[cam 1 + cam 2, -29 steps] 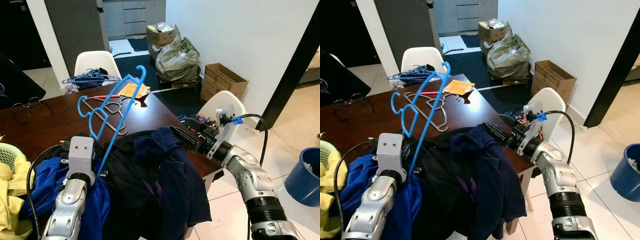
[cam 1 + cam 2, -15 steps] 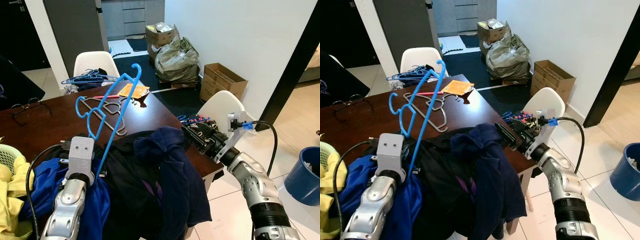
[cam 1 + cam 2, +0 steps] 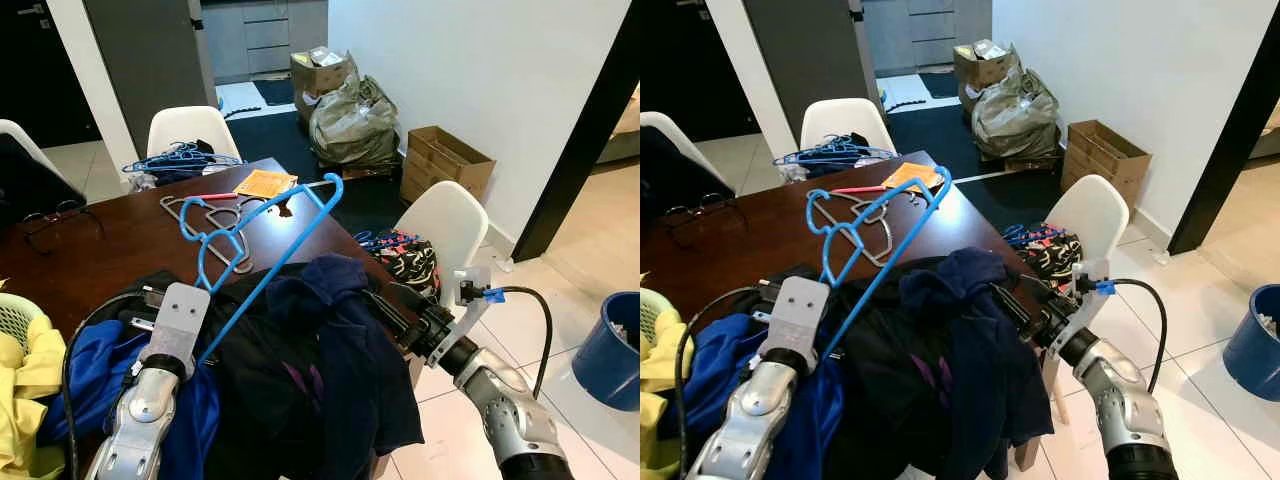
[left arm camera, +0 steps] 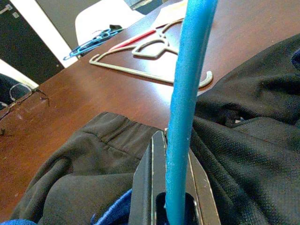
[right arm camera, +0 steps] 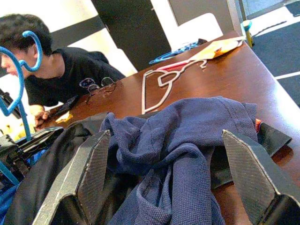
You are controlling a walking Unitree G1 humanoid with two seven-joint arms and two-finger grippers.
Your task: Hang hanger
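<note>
Blue plastic hanger [image 3: 262, 250], thin and rod-like, is clamped at its lower end in the left gripper [image 4: 174, 187] jaws and tilted up over the glossy dark wood counter [image 3: 110, 250]. Right gripper [image 5: 168, 178] jaws are spread wide just beside a crumpled navy knit garment [image 3: 345, 340]. A beige hanger and an orange paper [image 3: 265, 182] are seen further back, plus white chairs [image 3: 445, 225].

The left gripper [image 4: 176, 206] is clamping a blue hanger [image 3: 262, 262] and holding it still, forearm angled upward. The right gripper [image 5: 168, 183] is reaching forward, fingers [image 5: 79, 180] spread wide.
</note>
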